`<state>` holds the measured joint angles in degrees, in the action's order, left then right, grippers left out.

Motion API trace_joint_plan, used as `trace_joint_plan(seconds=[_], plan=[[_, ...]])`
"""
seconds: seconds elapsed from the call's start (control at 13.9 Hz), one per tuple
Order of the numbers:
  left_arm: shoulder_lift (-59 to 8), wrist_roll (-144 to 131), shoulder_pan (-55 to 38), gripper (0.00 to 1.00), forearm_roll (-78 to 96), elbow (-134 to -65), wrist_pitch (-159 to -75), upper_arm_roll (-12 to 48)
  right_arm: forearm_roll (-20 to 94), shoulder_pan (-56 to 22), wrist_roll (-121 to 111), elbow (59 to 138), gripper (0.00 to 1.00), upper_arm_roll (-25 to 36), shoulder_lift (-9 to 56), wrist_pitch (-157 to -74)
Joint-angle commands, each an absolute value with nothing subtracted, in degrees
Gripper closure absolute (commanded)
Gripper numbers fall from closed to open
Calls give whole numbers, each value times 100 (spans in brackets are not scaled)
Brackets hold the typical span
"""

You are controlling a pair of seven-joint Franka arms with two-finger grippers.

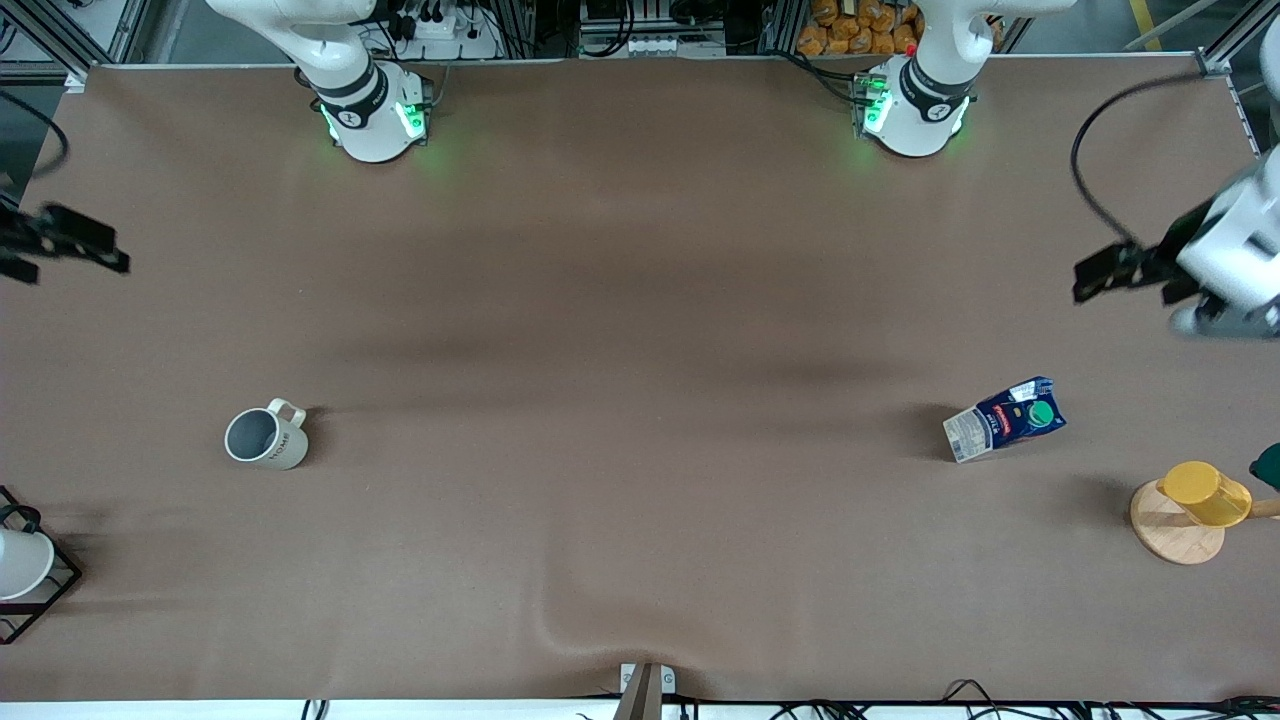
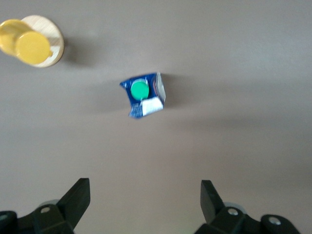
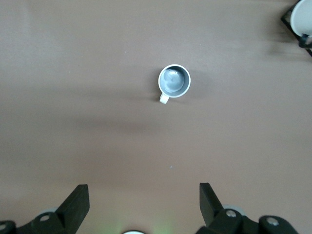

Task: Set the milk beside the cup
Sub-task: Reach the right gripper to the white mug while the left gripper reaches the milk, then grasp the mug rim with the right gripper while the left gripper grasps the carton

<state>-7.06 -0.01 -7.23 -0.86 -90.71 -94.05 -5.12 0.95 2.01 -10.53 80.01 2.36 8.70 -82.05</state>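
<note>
left fingers point(image 2: 78, 195) wide, high over milk point(image 2: 143, 94) | right fingers point(image 3: 78, 197) wide, over cup point(image 3: 174, 81)

We see wide bare surface point(image 1: 640, 300) between the cup point(image 1: 265, 438) and the milk point(image 1: 1005, 418), which stand well apart at opposite ends, with nothing in that lane. Around the cup all sides are open; the nearest obstacle is the wire-framed white cup point(image 1: 22, 565), at about eight o'clock from it in the front view, at the surface's edge. The milk has open approaches too, except at four o'clock, where the yellow cup point(image 1: 1205, 493) lies on its wooden disc point(image 1: 1172, 530) nearby. The left claw point(image 2: 145, 202) hangs open over bare surface above the milk's end, the right claw point(image 3: 144, 202) open above the cup's end.
</note>
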Motion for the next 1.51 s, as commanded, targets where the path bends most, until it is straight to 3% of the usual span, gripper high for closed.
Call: trace_joint_plan(seconds=[0.0,0.58,1.44], plan=[[-1271,-227,-669,0,-123,-9184,-10087,-483,-9,246,-1046,7937,0,229,1527,-8612],[-2232,-1134,-598,0,-105,-9185,-10783,-483,-36,473,-1142,7971,0,237,3100,-10290],[-2566,-1160,-448,0,-114,-9211,-10863,-492,439,667,-2143,8279,0,246,3673,-11162]])
